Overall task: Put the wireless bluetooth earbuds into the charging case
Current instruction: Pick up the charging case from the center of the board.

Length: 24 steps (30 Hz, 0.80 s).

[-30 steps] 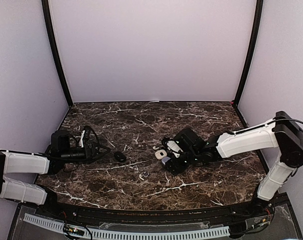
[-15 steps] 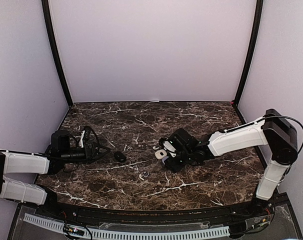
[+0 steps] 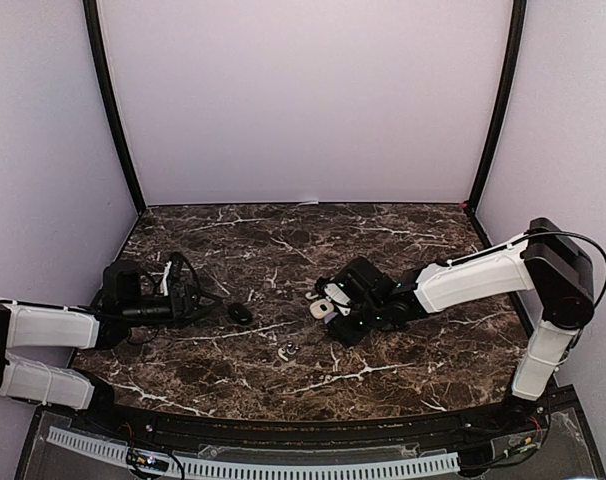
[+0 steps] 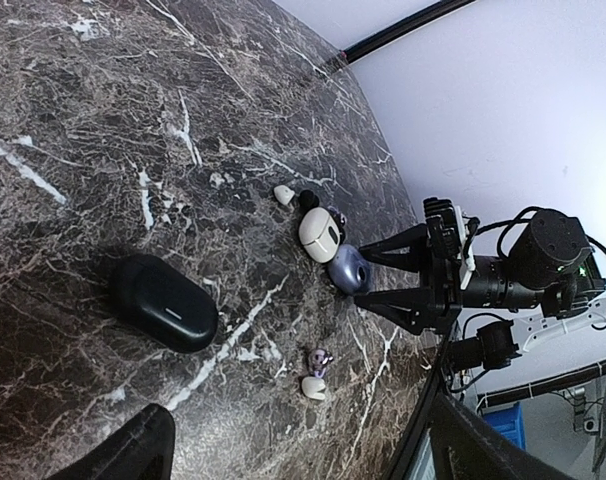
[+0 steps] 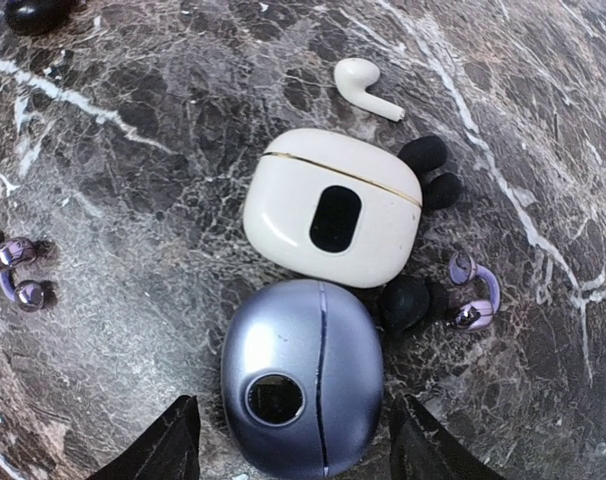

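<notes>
In the right wrist view a blue-purple oval case [image 5: 301,378] lies shut between my right gripper's [image 5: 298,452] open fingers [image 5: 153,450], which stand on either side of it with a gap. A shut white case [image 5: 333,205] touches it on the far side. Around the cases lie a white stemmed earbud [image 5: 363,85], dark buds [image 5: 423,155] [image 5: 408,302] and a purple clip bud [image 5: 473,295]. A black case [image 4: 163,302] lies ahead of my left gripper [image 4: 303,462], which is open and empty. In the top view the right gripper [image 3: 335,316] is at the cases.
A purple bud [image 4: 316,358] and a white bud [image 4: 312,387] lie together nearer the front edge, also seen in the top view [image 3: 286,350]. The black case shows in the top view [image 3: 240,312] between the arms. White walls enclose the marble table [image 3: 283,240].
My right arm has lowered a little, its gripper closing partway over the blue-purple case. The left arm has not moved.
</notes>
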Each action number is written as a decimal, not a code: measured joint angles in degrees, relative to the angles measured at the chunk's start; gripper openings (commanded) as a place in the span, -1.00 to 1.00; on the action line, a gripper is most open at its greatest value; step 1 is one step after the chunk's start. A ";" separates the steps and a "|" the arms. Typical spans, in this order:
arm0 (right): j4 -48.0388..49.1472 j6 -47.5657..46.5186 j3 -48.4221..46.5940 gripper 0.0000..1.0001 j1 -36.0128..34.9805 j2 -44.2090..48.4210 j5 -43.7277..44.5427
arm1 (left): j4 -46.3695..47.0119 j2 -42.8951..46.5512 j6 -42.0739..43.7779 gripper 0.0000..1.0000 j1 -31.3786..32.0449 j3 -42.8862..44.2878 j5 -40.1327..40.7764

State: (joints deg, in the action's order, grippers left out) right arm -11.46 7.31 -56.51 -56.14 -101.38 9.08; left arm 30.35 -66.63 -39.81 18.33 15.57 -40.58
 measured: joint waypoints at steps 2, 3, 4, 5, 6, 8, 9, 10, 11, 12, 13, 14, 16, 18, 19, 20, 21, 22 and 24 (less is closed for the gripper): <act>0.22 0.09 0.02 0.30 -0.02 0.00 -0.09 | 0.11 0.00 -0.17 0.81 0.42 0.00 -0.26; 0.31 0.04 0.04 0.26 -0.02 0.00 -0.07 | 0.13 -0.02 -0.31 0.81 0.59 0.00 -0.35; 0.33 0.02 0.07 0.23 -0.02 0.00 -0.09 | 0.22 -0.02 -0.37 0.81 0.70 0.00 -0.44; 0.35 0.00 0.07 0.20 -0.02 0.02 -0.04 | 0.33 -0.04 -0.44 0.81 0.79 0.00 -0.48; 0.35 0.11 0.07 0.20 -0.02 0.00 -0.02 | 0.46 -0.09 -0.50 0.81 0.87 0.00 -0.52; 0.37 0.09 0.07 0.19 -0.02 0.00 -0.02 | 0.59 -0.13 -0.52 0.81 0.94 0.00 -0.55; 0.37 0.17 0.07 0.19 -0.02 0.00 -0.02 | 0.74 -0.17 -0.52 0.81 0.98 0.00 -0.55; 0.37 0.17 0.07 0.19 -0.02 0.00 -0.02 | 0.87 -0.24 -0.55 0.81 1.01 0.00 -0.59; 0.37 0.17 0.07 0.18 -0.02 -0.02 -0.02 | 0.94 -0.39 -0.52 0.81 1.07 0.00 -0.61; 0.37 0.17 0.07 0.16 -0.02 -0.09 0.00 | 0.96 -0.70 -0.52 0.81 1.16 0.00 -0.70; 0.39 0.20 0.07 0.14 -0.02 -0.26 -0.02 | 0.94 -1.01 -0.52 0.81 1.22 0.00 -0.81; 0.44 0.15 0.07 0.14 -0.02 -0.50 -0.02 | 0.94 -1.42 -0.52 0.81 1.36 0.02 -0.85; 0.50 0.22 0.07 0.13 -0.02 -1.20 -0.04 | 0.92 -2.16 -0.52 0.81 1.55 0.02 -1.01; 0.55 0.24 0.07 0.00 -0.02 -1.90 -0.04 | 0.94 -2.71 -0.52 0.81 1.86 0.02 -1.03; 0.68 0.26 0.04 -0.08 -0.02 -2.01 -0.09 | 0.94 -2.82 -0.52 0.81 1.97 0.02 -1.07; 0.76 0.22 0.02 -0.11 -0.04 -2.01 -0.09 | 0.96 -2.91 -0.52 0.81 2.14 0.02 -1.07; 0.83 0.26 0.02 -0.13 -0.09 -2.01 -0.07 | 0.96 -2.93 -0.52 0.81 2.23 0.02 -1.11; 0.94 0.22 0.02 -0.14 -0.11 -2.01 -0.04 | 0.98 -2.95 -0.52 0.81 2.36 0.02 -1.20; 1.14 0.17 0.04 -0.14 -0.13 -1.97 -0.07 | 1.03 -2.97 -0.52 0.81 2.67 0.04 -1.27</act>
State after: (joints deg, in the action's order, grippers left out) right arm -10.33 7.49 -56.47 -56.27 -103.35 9.02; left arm 31.38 -69.60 -40.34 20.99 15.62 -41.85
